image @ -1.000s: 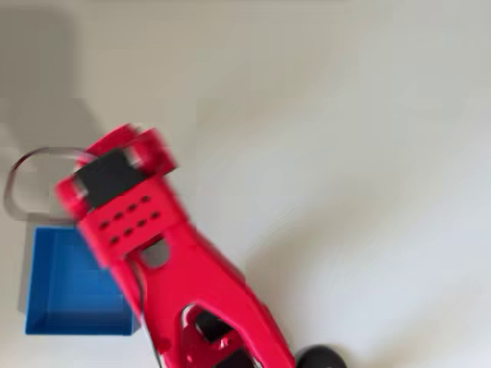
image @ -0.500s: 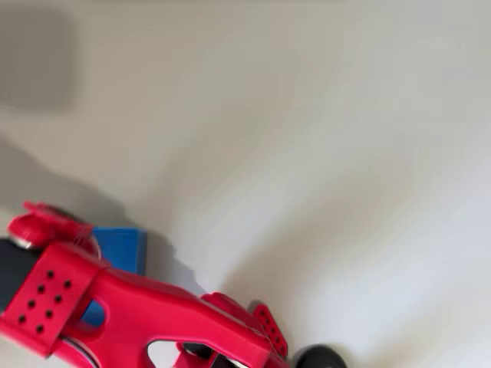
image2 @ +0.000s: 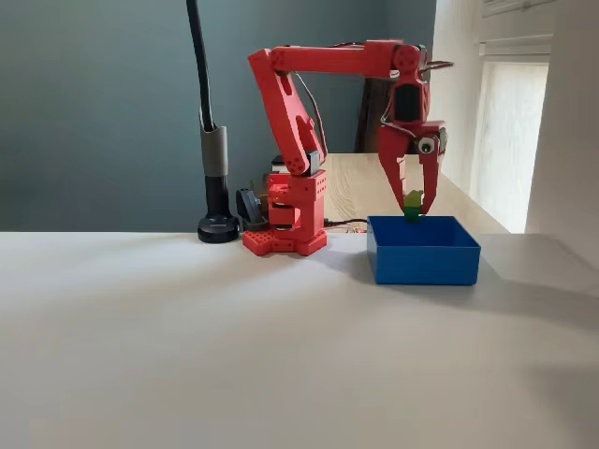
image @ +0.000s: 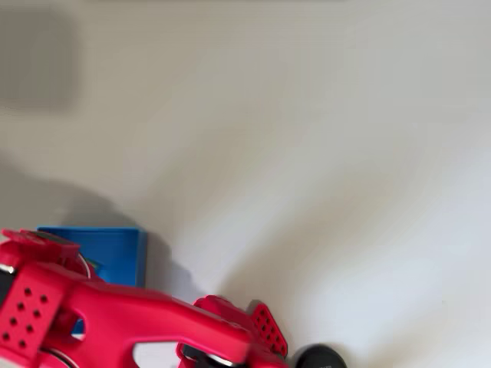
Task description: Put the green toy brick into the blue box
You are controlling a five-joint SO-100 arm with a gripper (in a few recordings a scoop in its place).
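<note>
In the fixed view the red arm reaches out over the blue box, which stands on the white table right of the arm's base. My gripper points straight down over the box's back left part and is shut on the green toy brick. The brick hangs just above the box's rim, lime on top and darker green below. From overhead the blue box lies at the lower left, and the red arm covers much of it.
A black lamp post on a round foot stands left of the arm's red base. A black round foot shows at the overhead view's bottom edge. White table stretches in front of and left of the box.
The arm has swung left and down in the overhead view, from pointing past the box's upper edge to lying across the box. Between the last two frames it shifted only slightly.
</note>
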